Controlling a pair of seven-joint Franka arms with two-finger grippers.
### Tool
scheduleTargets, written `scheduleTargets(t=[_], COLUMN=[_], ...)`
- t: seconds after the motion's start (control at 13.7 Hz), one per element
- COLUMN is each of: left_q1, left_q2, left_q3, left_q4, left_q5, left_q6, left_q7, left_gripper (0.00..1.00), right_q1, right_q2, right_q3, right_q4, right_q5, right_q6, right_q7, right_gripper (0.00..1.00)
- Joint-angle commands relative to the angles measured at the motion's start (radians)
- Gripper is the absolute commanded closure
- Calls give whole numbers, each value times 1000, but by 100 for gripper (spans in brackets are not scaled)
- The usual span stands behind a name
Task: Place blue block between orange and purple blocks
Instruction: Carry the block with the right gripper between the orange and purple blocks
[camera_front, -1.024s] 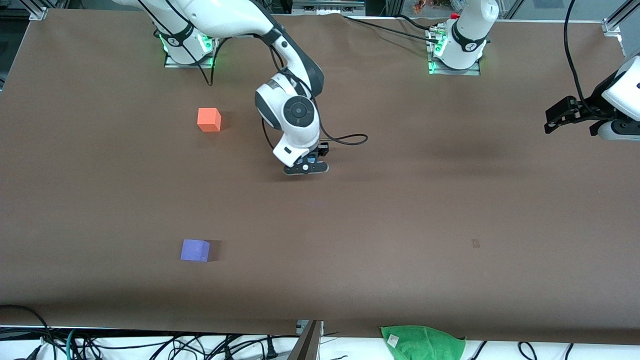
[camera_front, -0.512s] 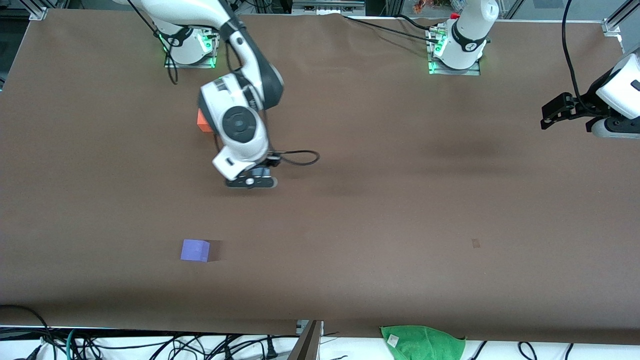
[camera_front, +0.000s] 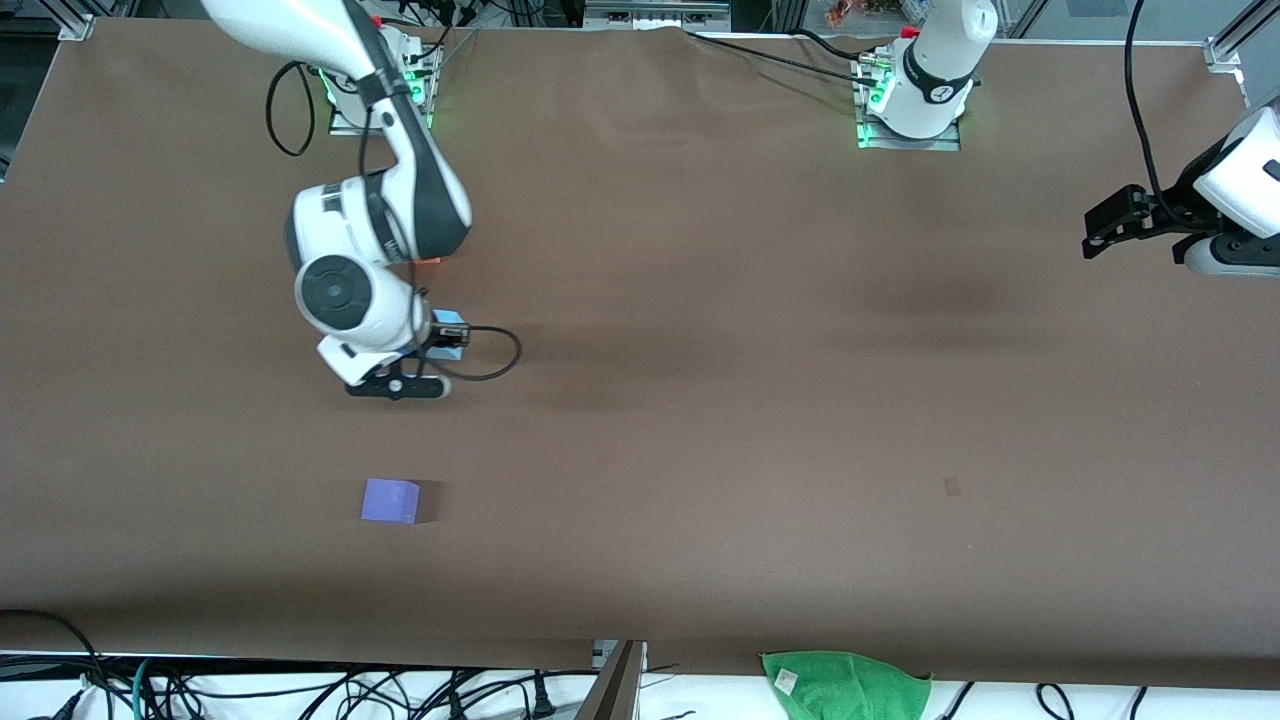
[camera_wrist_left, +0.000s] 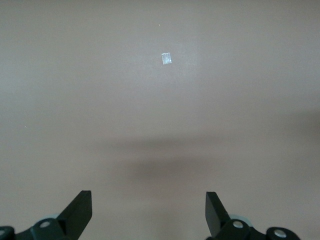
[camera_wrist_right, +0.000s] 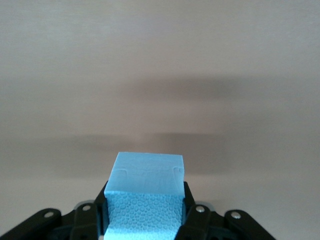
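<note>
A: Right gripper (camera_front: 400, 385) state?
B: Clamped on the blue block (camera_wrist_right: 145, 197); the cube is seen pinched between both fingers in the right wrist view, bare brown table (camera_wrist_right: 160, 60) under it. In the front view only a sliver of blue (camera_front: 450, 330) is seen past the wrist.

A: Where is it carried?
B: Held in the air over the table's middle strip, toward the right arm's end, well in from every edge.

A: Targets?
B: The purple block (camera_front: 390, 500) is sat nearer the front camera's edge of the table. The orange block (camera_front: 430, 260) is nearly all hidden by the right arm; only a thin orange edge is seen, closer to the robots' edge.

A: Key relation?
B: The gap between the two cubes is judged to run from the robots' edge toward the camera's edge, and the gripper is already roughly over that line. A straight lowering is probably all that is needed; exact centring cannot be told with orange covered.

A: Left gripper (camera_wrist_left: 148, 212)?
B: Spread wide, nothing held, waiting over the table edge at the left arm's end (camera_front: 1120, 228). The right arm is plainly the nearer one.
</note>
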Motion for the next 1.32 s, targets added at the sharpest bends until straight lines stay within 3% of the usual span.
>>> scheduleTargets(t=[0.0,0.37,0.8,1.1,1.17,1.24], left_q1=[12,12,12,12,12,12], left_q2=[8,9,9,9,11,9], left_q3=[-9,-9,-9,-7,-9,-9], left_q4=[31,31,31,31,31,31], left_q5=[-17,-17,-17,-17,-17,-17], left_q6=[-21,-21,-24,-24,-23,-23], left_q7=[16,16,17,17,17,17], left_gripper=[0,0,0,0,0,0], right_q1=[-39,-59,-71,-79,-85,-85], right_q2=[-29,-15,25,50,56,57], right_q3=[3,3,4,3,4,4], right_q4=[-72,-155,-177,-183,-181,-178], right_q5=[25,25,28,105,110,110], right_q6=[62,195,257,269,269,269], right_q7=[-109,-141,-161,-207,-209,-209], right_gripper=[52,52,52,51,48,33])
